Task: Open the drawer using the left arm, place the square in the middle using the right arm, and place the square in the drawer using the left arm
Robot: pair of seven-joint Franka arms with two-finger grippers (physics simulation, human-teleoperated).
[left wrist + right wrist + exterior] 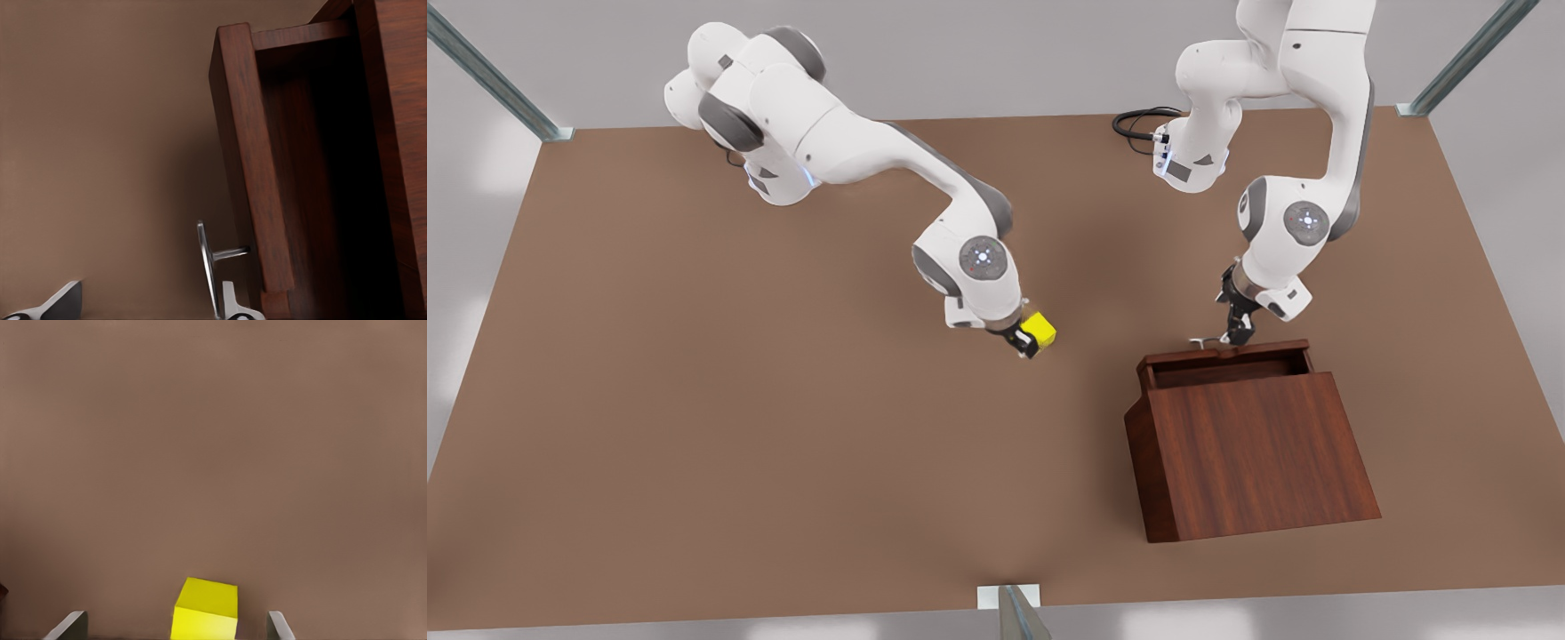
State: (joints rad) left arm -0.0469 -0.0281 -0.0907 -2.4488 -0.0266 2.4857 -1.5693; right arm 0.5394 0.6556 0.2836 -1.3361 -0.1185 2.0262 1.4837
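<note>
The yellow square [1040,330] [205,608] is near the table's middle, between the fingers of my right gripper [1026,343] [175,628]. That gripper is open, with a gap on each side of the cube. At the front view's right, the drawer [1227,366] [300,167] stands pulled partly out of the wooden cabinet [1254,453], its inside dark and bare. My left gripper [1237,332] [147,307] is open at the drawer's front. The silver bar handle [1203,340] [207,263] lies between its fingers, close beside one fingertip [230,303].
The brown tabletop [738,400] spreads wide on the front view's left. A black cable [1138,120] loops by the left arm's base at the far edge. Metal frame posts [1014,613] stand at the table's edges.
</note>
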